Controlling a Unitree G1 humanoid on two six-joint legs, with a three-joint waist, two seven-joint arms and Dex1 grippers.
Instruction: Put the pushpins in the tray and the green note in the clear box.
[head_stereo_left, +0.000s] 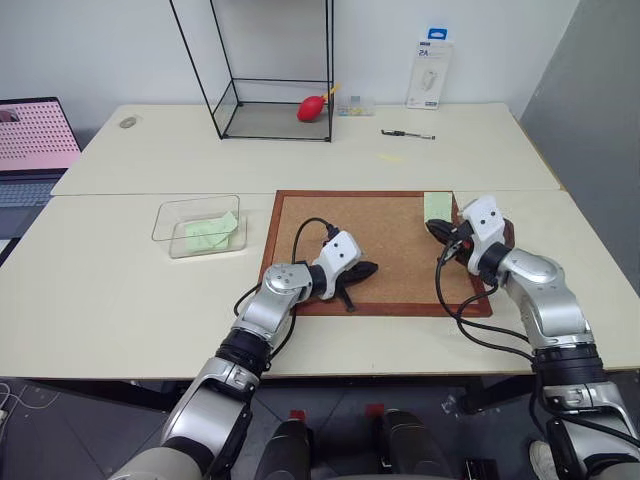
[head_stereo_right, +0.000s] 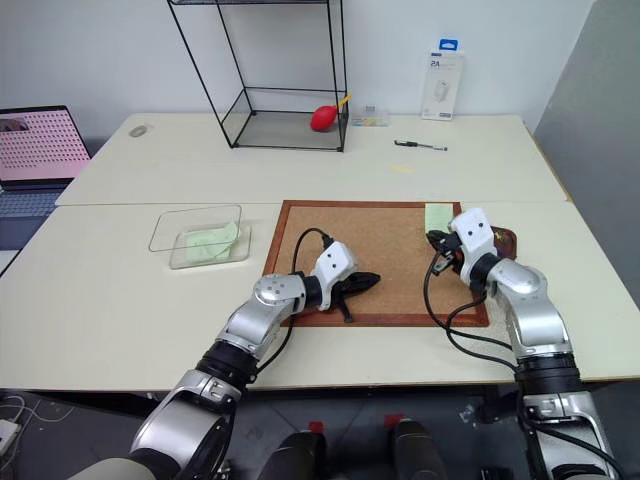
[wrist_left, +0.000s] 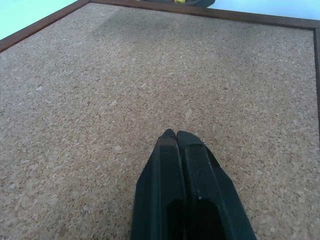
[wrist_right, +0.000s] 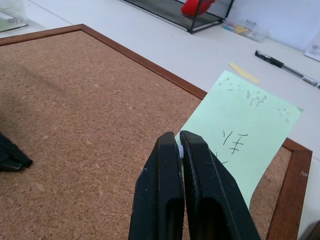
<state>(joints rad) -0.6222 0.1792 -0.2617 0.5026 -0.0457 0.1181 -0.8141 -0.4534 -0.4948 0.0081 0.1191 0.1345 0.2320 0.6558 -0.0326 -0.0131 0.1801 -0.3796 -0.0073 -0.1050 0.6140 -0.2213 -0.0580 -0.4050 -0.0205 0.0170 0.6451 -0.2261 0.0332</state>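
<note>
The left gripper (wrist_left: 175, 134) hovers low over the bare cork of the corkboard (head_stereo_left: 400, 262), near its front edge, with both fingers pressed flat together and nothing between them.

The right gripper (wrist_right: 179, 136) is over the corkboard's far right corner, fingers closed almost completely — a tiny pale speck sits pinched at the very tips, likely a pushpin (wrist_right: 180, 150), though it is too small to be sure of its colour. Just beyond those tips lies a green note (wrist_right: 245, 130) with handwriting on it, flat on the corkboard's corner and overlapping the wooden frame toward the table. The fingertips are at the note's near edge; whether they touch the paper cannot be told.

The reddish-brown tray (head_stereo_right: 508, 240) sits just off the corkboard's right edge, mostly hidden behind the right wrist.

The clear box (head_stereo_left: 172, 218) stands on the table to the left of the corkboard, apart from it — another green note (head_stereo_left: 210, 234) already lies inside.
</note>
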